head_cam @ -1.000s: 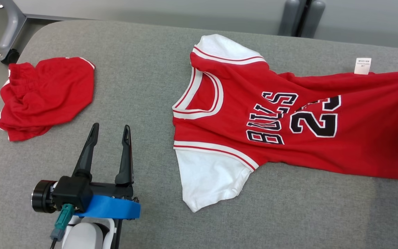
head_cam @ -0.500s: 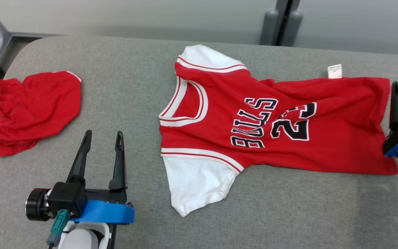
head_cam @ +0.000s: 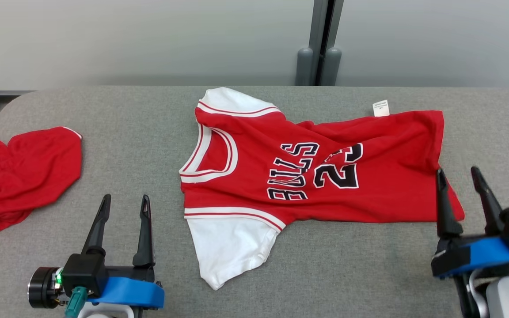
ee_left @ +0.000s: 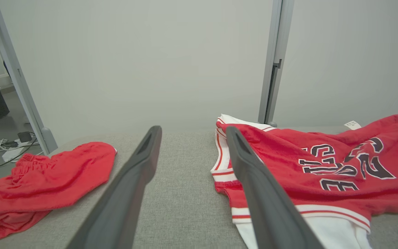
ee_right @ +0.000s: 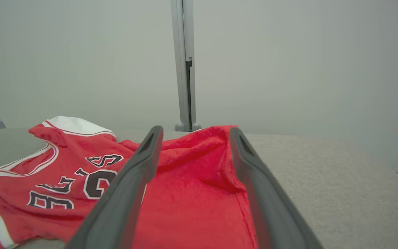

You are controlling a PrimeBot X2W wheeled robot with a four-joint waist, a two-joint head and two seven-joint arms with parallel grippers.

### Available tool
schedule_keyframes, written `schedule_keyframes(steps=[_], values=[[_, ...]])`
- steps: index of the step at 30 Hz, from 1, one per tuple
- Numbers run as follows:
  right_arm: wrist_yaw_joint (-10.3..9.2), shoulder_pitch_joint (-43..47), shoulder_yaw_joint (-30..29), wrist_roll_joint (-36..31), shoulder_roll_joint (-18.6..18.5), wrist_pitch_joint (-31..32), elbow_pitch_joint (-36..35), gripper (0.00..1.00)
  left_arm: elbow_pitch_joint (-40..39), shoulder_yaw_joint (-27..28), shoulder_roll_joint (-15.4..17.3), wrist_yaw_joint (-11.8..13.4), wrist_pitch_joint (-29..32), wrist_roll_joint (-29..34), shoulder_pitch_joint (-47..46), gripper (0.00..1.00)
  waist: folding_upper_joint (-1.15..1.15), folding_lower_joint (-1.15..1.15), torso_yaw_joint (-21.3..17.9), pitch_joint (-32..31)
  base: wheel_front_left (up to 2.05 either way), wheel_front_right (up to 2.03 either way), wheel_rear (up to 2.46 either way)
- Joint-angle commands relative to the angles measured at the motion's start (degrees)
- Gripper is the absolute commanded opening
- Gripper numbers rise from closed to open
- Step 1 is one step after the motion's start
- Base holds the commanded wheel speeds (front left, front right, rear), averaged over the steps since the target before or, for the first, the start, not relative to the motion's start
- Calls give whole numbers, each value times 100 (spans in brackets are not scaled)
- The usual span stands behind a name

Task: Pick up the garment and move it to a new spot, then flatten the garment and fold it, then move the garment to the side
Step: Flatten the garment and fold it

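A red jersey (head_cam: 325, 176) with white sleeves and black lettering lies spread on the grey padded table (head_cam: 104, 110), collar to the left and hem to the right. My right gripper (head_cam: 457, 170) stands open at the hem's near right corner, its left finger over the cloth edge. In the right wrist view the jersey (ee_right: 192, 193) lies under and between the open fingers of that gripper (ee_right: 195, 128). My left gripper (head_cam: 126, 197) is open and holds nothing, left of the near white sleeve. The left wrist view has the jersey (ee_left: 323, 162) to the right of this gripper (ee_left: 192, 129).
Crumpled red shorts (head_cam: 20, 172) lie at the table's left edge, seen as red shorts (ee_left: 40, 176) from the left wrist. A white tag (head_cam: 380, 108) sticks out at the jersey's far side. A grey post (head_cam: 320, 44) and a wall stand behind the table.
The head camera has shifted, so the whole scene sits further left and lower. My right gripper has come fully into view, open at the hem's near corner. The left gripper stays open.
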Motion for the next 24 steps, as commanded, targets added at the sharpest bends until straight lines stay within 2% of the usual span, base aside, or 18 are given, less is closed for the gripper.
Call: schedule_keyframes(steps=[1, 12, 18, 24], values=[[3, 200, 2, -42, 50, -17, -154, 100, 37, 22, 10, 19, -15, 36, 21, 100, 0, 1, -13, -27, 0, 0, 0], [3, 1436, -147, -234, 364, 327, -1198, 100, 276, 59, 23, 45, -15, 80, 105, 100, 0, 1, 70, -76, 0, 0, 0], [3, 1438, -315, -302, 389, 445, -1203, 100, 383, -58, 16, 6, -15, 86, 119, 100, 0, 1, 79, -103, 0, 0, 0], [3, 1160, -672, -370, 298, 560, -919, 100, 694, -424, -2, -97, -15, 62, 112, 100, 0, 1, 128, -47, 0, 0, 0]])
